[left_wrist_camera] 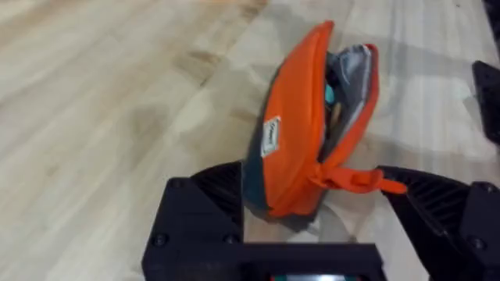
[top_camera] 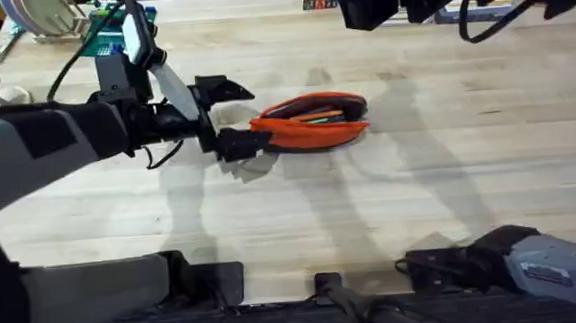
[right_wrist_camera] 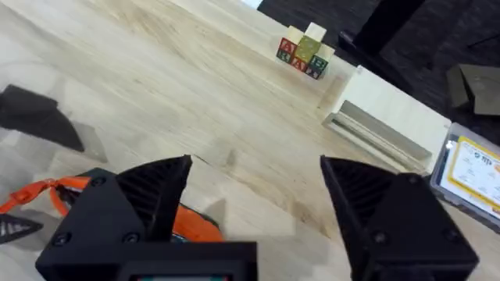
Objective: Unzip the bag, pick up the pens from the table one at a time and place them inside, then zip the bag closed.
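The left gripper (top_camera: 233, 115) sits with its black fingers spread around one end of the bag (top_camera: 311, 121), just by its orange pull tab (left_wrist_camera: 361, 180). The pouch lies unzipped mid-table (top_camera: 391, 205), the pens (top_camera: 317, 117) showing inside. Farther off, the right gripper (right_wrist_camera: 254, 191) hovers above with fingers spread wide, holding nothing.

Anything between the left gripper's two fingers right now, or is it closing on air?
The end of the orange pouch sits between the left gripper's spread fingers, pull tab included, as the left wrist view shows. The pouch is still unzipped.
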